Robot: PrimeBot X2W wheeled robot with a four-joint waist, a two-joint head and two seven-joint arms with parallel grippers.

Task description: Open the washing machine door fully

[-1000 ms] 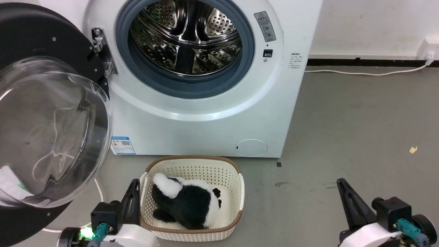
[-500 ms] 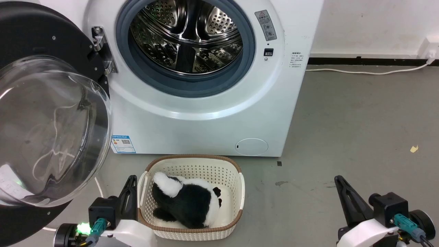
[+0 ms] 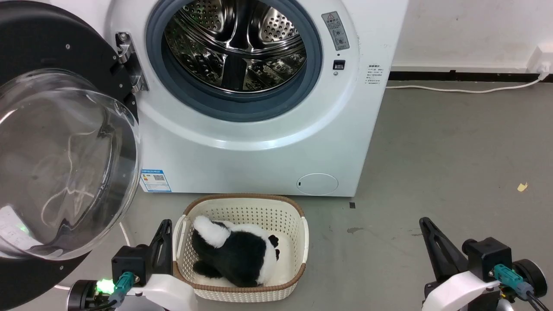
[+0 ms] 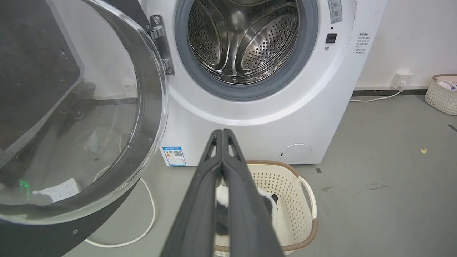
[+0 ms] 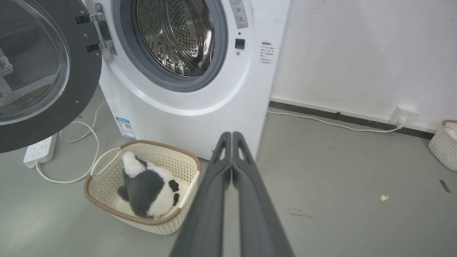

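Note:
The white washing machine (image 3: 259, 147) (image 4: 250, 117) (image 5: 200, 107) stands ahead with its steel drum exposed. The washing machine door (image 3: 56, 155) (image 4: 71, 117) (image 5: 39, 75), black-rimmed with a bulging clear glass bowl, is swung out wide to the left on its metal hinge (image 3: 127, 62). My left gripper (image 3: 164, 229) (image 4: 222, 132) is shut and holds nothing, low beside the basket and apart from the door. Over bare floor at the lower right, my right gripper (image 3: 425, 224) (image 5: 232, 135) is also shut and holds nothing.
A cream basket (image 3: 298, 233) (image 5: 107, 164) with a black-and-white plush toy (image 3: 235, 252) sits on the floor before the machine. A white cable (image 5: 85, 135) and power strip (image 5: 39, 151) lie under the door. A second basket (image 5: 442, 146) stands far right by the wall.
Both grippers sit slightly higher in the head view, and the scene shifted a little as the camera moved. The door has not moved.

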